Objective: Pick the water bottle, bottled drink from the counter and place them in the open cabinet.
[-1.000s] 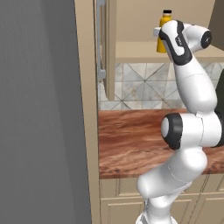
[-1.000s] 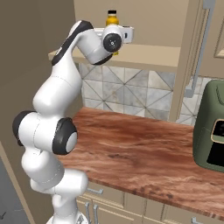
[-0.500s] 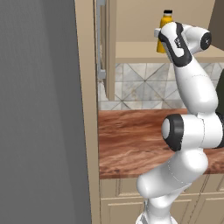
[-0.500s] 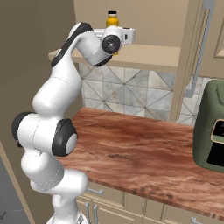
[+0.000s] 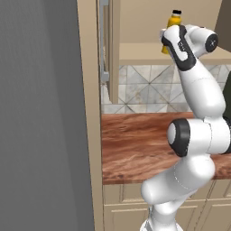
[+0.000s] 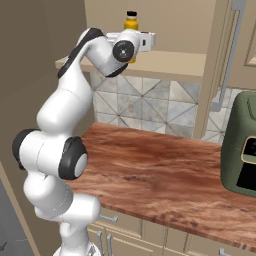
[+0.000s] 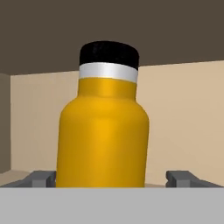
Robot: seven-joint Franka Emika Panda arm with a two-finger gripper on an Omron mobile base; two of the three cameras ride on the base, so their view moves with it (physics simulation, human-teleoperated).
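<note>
Fingers (image 7: pixel 43 178) stand wide apart either side of the water bottle (image 7: pixel 103 131), the left one against its wall, which leans to the right on the open cabinet (image 6: pixel 170 60) shelf. Rigid, smooth, likely slippery and tippy; grip the wide body, not the neck. Base views add the bare wood surface (image 6: pixel 165 170) below; hand view shows a finger gap only on the right.

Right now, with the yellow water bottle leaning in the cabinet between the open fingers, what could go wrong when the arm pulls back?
1. The water bottle is already tilted on the open cabinet's shelf, between the fingers of the gripper, with only a small gap on the right. A sideways or tilted retreat could clip it and tip it over.
2. In the right base view the bottle seems near the shelf's front edge, so a knock might send it down onto the counter.
</note>
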